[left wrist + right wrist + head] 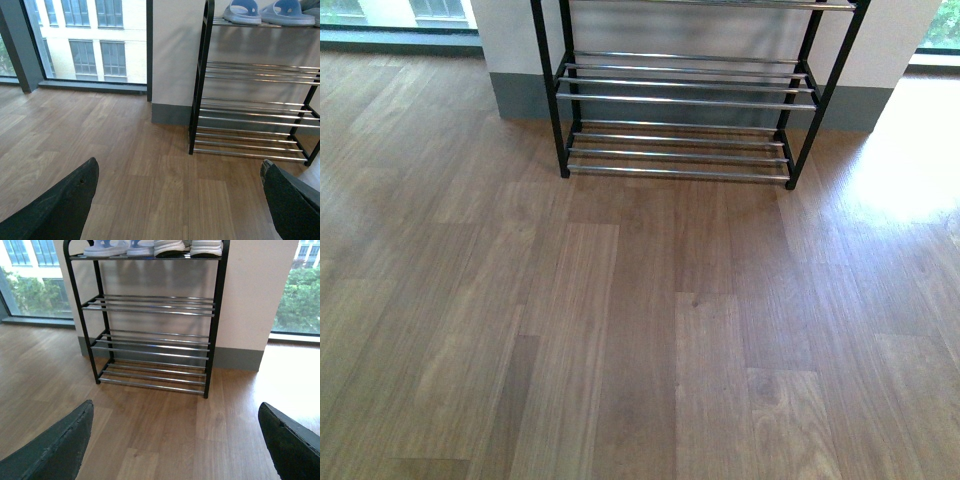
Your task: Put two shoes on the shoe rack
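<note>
From my remote seat, both arms hung back from the shoe rack [685, 110], which stood against the wall on the wooden floor [640, 330]. The left gripper [180, 205] had its fingers [60, 210] spread wide, nothing between them; the right gripper [175, 445] was the same, its fingers [55, 450] parted and empty. On the rack's top tier, the right wrist view showed white soles [187, 247] beside a pair of blue slippers [117, 247]. Those soles could have been the sneakers, but only their bottom edges showed, so I couldn't say. If so, I judged the job about done; no shoe lay on the floor before the rack. The lower tiers were bare. The soles seemed to run front-to-back across the bars, though which end faced out I couldn't tell.
</note>
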